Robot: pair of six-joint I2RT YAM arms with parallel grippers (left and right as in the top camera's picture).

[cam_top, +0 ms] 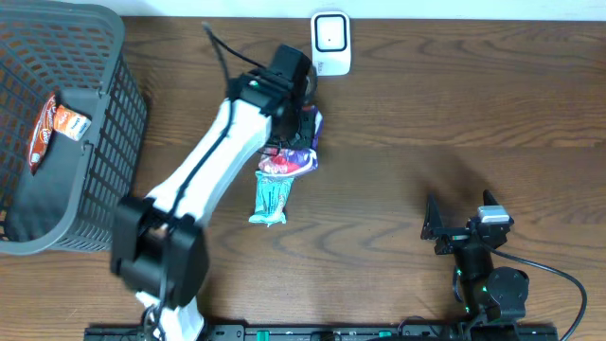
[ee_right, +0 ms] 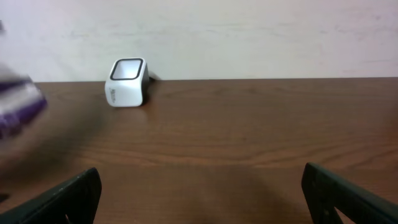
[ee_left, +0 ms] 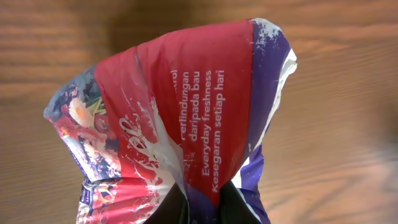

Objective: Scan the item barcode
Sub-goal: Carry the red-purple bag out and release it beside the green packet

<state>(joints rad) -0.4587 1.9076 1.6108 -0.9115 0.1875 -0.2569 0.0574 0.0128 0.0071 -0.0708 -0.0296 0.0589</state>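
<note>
While the left pincer (ee_left: 202,210) pinches a red-and-purple pouch (ee_left: 186,112) reading "Everyday freshness", apparently near the scanner (cam_top: 330,43), the right pincer (ee_right: 200,180) gapes.

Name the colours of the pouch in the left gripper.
The pouch is mainly red with purple edges and white lettering; clearest in the left wrist view.

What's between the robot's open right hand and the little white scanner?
Nothing, just bare brown table between the right gripper and the scanner, shown in the right wrist view.

Dark wood-grain table (cam_top: 454,114) spreads wide under soft, even light, and a plain pale wall (ee_right: 249,31) rises behind its far edge.
</note>
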